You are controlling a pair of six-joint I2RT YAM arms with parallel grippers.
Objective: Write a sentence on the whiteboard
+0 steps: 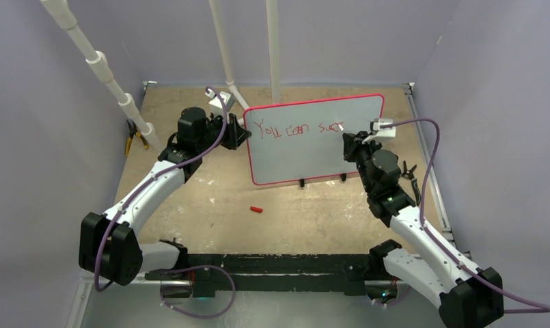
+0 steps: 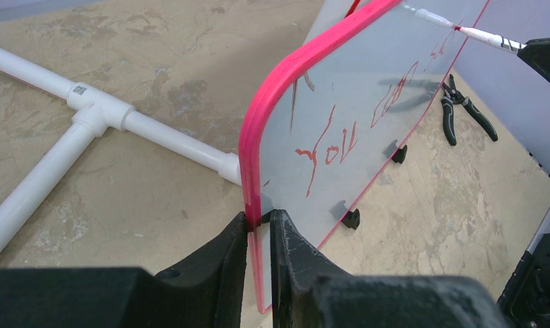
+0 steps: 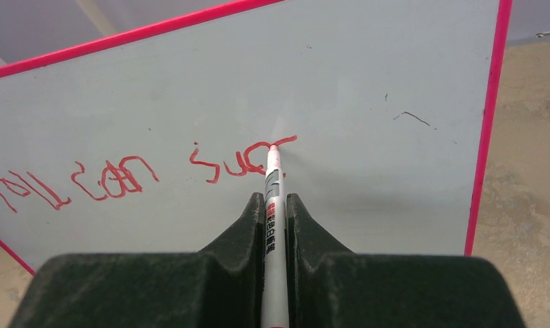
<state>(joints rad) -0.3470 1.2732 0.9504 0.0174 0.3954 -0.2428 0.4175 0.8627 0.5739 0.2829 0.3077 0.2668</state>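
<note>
Left gripper (image 2: 258,225): jaws narrow, clamped on the pink frame at the upper left edge of the whiteboard (image 1: 306,160), one finger on the back face and one on the front. Right gripper (image 3: 275,205): jaws nearly closed, pinching the marker (image 3: 272,179) along its barrel. The red tip touched the board face at the end of the last word.

The whiteboard stood upright on small black feet (image 1: 301,182) at the far middle of the table (image 1: 210,205), face toward the arms. The sentence (image 1: 296,128) ran along the upper part of the board from the left edge. It read roughly "you can suc", with the last letters unclear.

Room on the board: bare white to the right of the tip as far as the right frame edge, and a wide bare band below the writing. The writing sat about a third of the way down the board.

A small red cap (image 1: 257,209) lay on the table in front of the board, apart from both arms. Black pliers (image 2: 463,113) lay on the table near the board's right end. White pipes (image 2: 87,116) ran behind the board's left edge; contact not clear. The side walls were close to both arms.
</note>
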